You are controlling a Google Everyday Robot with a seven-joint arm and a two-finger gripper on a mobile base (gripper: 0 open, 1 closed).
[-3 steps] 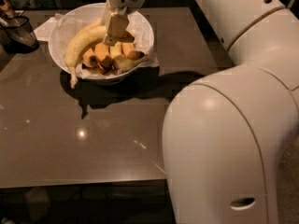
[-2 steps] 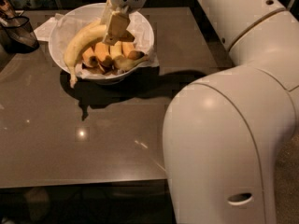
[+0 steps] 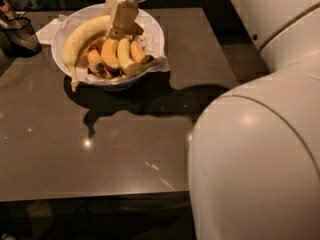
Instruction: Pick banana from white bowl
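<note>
Camera view: the pincer has been raised a little in the last second. The pincer (image 3: 121, 26) is still held low over the bowl (image 3: 159, 31), above the short bananas (image 3: 116, 54). It is shut. The banana (image 3: 80, 36) is being lifted. It is held by its end in the pincer, so a grasp is judged made.
</note>
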